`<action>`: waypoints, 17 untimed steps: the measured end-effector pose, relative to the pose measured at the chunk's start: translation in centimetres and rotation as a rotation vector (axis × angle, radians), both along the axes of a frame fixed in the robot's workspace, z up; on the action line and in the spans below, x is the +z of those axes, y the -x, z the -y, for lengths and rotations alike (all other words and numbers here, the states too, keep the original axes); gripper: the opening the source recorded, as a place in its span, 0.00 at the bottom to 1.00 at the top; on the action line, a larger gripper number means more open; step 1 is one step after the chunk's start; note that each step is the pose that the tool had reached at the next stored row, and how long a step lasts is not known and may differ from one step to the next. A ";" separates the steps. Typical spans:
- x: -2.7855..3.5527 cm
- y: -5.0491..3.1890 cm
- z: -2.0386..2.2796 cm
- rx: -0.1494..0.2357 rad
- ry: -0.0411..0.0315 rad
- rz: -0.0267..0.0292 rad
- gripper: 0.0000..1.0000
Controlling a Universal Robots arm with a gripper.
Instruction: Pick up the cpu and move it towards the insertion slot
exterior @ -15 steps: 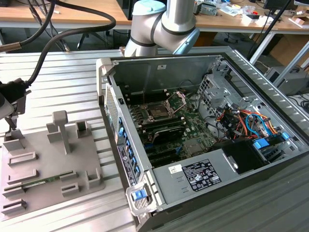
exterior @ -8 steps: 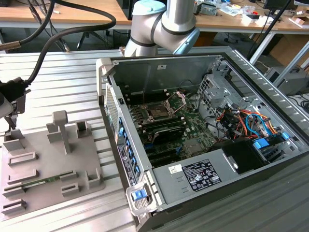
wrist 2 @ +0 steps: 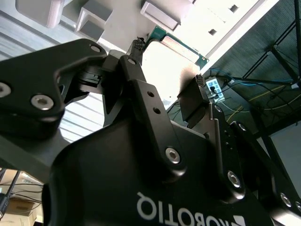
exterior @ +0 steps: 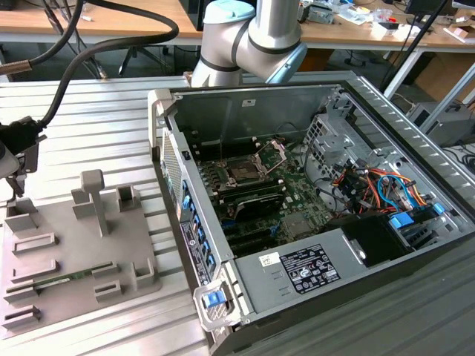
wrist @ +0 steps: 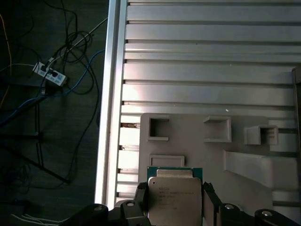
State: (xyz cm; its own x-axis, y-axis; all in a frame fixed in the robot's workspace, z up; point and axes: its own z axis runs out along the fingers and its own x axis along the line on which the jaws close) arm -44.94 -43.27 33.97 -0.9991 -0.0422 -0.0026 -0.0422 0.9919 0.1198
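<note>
Gripper (wrist: 173, 192) clenched on the cpu (wrist: 175, 203) above the grey fixture plate (wrist: 197, 149).
The cpu sits between its fingers (wrist: 141, 195), which press on opposite edges; the insertion slot (exterior: 243, 172) lies well apart, inside the open computer case (exterior: 245, 111).

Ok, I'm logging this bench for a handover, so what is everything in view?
cpu: one, silvery with green edge, at the fixture tray, between the fingers.
insertion slot: one, dark with silver frame, on the board inside the computer case.
computer case: one, grey, open, exterior view's right.
fixture tray: one, grey, exterior view's left.
table: one, silver slatted, under both.
cables: several, orange and blue, inside the case.
power strip: one, white, on the floor.
arm: one, silver and pale blue, behind the case.
gripper: one, black, shut on the cpu.
</note>
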 end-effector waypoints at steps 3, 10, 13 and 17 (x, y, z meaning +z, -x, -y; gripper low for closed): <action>0.08 0.00 0.00 0.000 -0.0005 0.0000 0.55; 0.58 0.00 0.00 0.000 -0.0011 0.0001 0.55; 0.86 0.00 0.00 0.000 -0.0011 0.0001 0.55; 0.91 0.00 0.00 0.000 -0.0011 0.0000 0.55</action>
State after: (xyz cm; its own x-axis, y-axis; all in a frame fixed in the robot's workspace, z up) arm -44.94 -43.27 34.88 -0.9991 -0.0422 -0.0026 -0.0422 0.9918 0.1208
